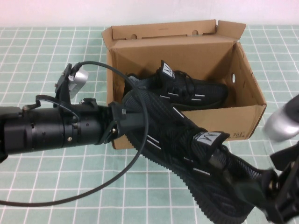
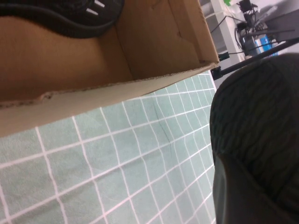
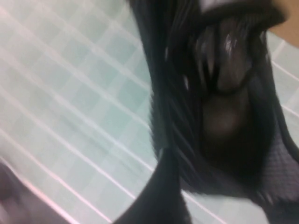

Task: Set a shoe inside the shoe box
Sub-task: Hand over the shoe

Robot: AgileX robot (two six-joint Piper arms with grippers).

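A black knit shoe (image 1: 187, 149) with white dashes hangs tilted over the table in front of the brown shoe box (image 1: 243, 114), toe toward the box's front left corner. My left gripper (image 1: 122, 116) is shut on its toe; the knit fills the side of the left wrist view as the shoe (image 2: 257, 116). A second, identical sneaker (image 1: 187, 91) lies inside the open box. My right gripper (image 1: 275, 196) is at the heel end, blurred and open; one dark finger (image 3: 163, 196) shows beside the shoe's mouth (image 3: 224, 93), with table visible past it.
A green checked cloth (image 1: 56, 186) covers the table. The box's flap lid (image 1: 163, 30) stands up at the back. A black cable (image 1: 135, 158) loops from the left arm down over the cloth in front of the box.
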